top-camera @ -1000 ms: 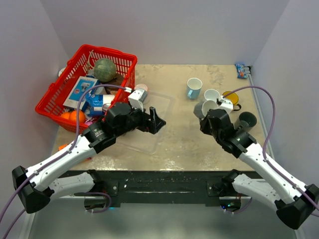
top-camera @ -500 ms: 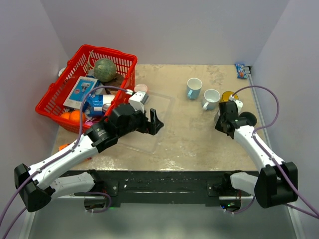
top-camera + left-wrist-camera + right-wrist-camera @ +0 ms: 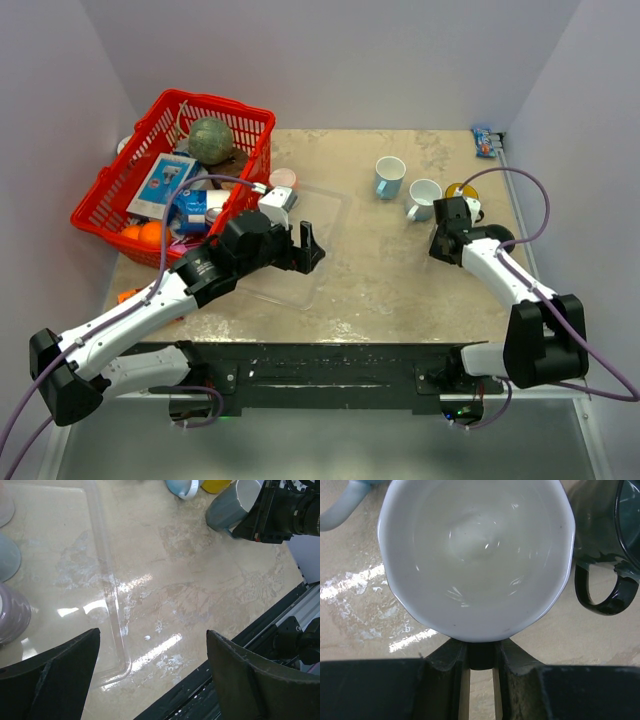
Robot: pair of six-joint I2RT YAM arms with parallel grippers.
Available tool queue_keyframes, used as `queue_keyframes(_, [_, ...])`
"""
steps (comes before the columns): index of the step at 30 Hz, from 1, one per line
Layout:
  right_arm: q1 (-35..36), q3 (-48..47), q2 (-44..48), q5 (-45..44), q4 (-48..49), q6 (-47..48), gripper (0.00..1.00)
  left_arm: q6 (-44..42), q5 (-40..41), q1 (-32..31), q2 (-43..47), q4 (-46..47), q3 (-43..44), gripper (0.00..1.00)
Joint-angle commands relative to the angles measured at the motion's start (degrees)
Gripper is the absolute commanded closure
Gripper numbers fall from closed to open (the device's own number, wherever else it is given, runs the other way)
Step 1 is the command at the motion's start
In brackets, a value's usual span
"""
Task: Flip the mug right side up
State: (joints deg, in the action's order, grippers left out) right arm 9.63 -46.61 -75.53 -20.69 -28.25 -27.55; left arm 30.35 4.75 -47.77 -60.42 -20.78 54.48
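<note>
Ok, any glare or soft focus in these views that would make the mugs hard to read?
Top view: even light, sharp, soft shadows. Left wrist view: glare streaks on the beige stone tabletop by the clear plastic tray; near fingers soft. Right wrist view: the grey, white-lined ceramic mug fills the frame, faint highlights inside.

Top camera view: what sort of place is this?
Probably a robot lab test cell: plain walls box in a table, two robot arms are bolted at its near edge, and a red basket holds assorted props.

Bright even light, glare on tabletop (image 3: 160, 647)
</note>
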Motion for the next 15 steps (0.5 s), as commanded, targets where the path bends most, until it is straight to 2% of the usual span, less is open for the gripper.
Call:
queue_keyframes(1, [-0.40, -2.69, -0.06, -4.97, 0.48, 0.66, 1.00, -0.64, 0.61, -0.04, -0.13, 0.47, 0.37, 0.09])
queue_keyframes(8, [-0.66, -3.40, 0.55, -4.45, -1.63, 0.31, 1.00, -0.82, 0.17, -0.04, -1.01, 0.03, 0.63, 0.09])
queue_keyframes(10, [-0.84, -3.31, 0.64, -3.75, -1.46, 0.31, 0.91, -0.82, 0.17, -0.04, -1.10, 0.03, 0.63, 0.09])
queue_keyframes(12, [-1.10, -3.31, 0.38, -3.48, -1.46, 0.13, 0.78, -0.82, 0.17, 0.04, -1.19, -0.14, 0.72, 0.09])
queue_keyframes(13, [-1.10, -3.31, 0.12, -3.13, -1.54, 0.13, 0.67, -0.82, 0.34, -0.04, -1.19, -0.23, 0.72, 0.09])
queue_keyframes(15, [-1.10, -3.31, 0.03, -2.87, -1.46, 0.04, 0.57, -0.90, 0.52, -0.04, -1.36, -0.67, 0.80, 0.09])
